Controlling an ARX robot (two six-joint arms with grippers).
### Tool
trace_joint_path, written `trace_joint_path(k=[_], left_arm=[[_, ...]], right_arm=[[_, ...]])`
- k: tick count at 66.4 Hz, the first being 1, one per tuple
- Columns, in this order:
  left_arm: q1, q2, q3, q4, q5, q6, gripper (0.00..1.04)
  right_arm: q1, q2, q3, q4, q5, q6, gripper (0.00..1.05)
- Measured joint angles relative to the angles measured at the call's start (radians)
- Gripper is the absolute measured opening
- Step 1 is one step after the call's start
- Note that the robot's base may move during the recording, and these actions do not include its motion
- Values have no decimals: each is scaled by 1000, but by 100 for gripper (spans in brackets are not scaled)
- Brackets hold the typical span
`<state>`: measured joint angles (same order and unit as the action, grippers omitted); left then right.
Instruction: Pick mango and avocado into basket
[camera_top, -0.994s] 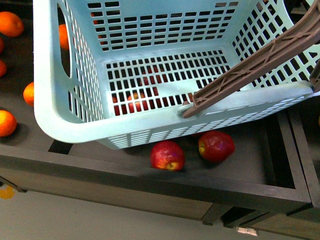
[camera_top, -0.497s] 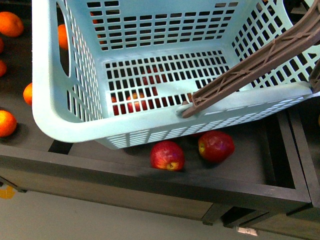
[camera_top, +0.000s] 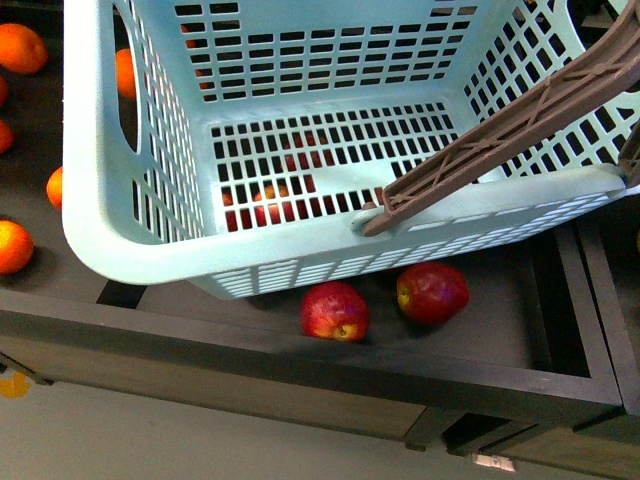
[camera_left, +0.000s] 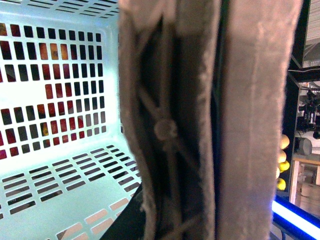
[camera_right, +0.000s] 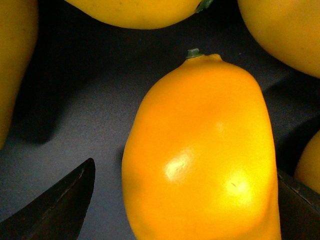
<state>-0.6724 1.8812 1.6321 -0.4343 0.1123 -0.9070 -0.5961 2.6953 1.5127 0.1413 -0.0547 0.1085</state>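
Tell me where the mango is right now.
Right wrist view only: the mango lies on the dark surface, flanked by the open right gripper, yellow fruit around it.

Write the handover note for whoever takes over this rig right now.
Left gripper: appears shut on the basket handle, holding the basket tilted above the red apples.
Right gripper: open, fingertips either side of the mango, not closed on it.
Avocado: not in view.
Done: nothing in the basket yet.
Left: grasp the mango, drop it in the basket, then find and load the avocado.
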Motion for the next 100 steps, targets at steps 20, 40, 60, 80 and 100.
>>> trace_joint_path(k=[20, 40, 60, 80, 100], left_arm=[[0, 0, 0, 0, 0, 0, 15], [0, 0, 0, 0, 0, 0, 14], [0, 0, 0, 0, 0, 0, 14], [0, 0, 0, 0, 0, 0, 14], [0, 0, 0, 0, 0, 1, 14]], right_arm=[[-14, 22, 23, 20, 5, 0, 62], [-28, -53, -130, 138, -94, -28, 60], [-31, -360, -421, 263, -302, -18, 60], [39, -860, -743, 272, -507, 55, 59], [296, -1286, -833, 235, -436, 126, 59]])
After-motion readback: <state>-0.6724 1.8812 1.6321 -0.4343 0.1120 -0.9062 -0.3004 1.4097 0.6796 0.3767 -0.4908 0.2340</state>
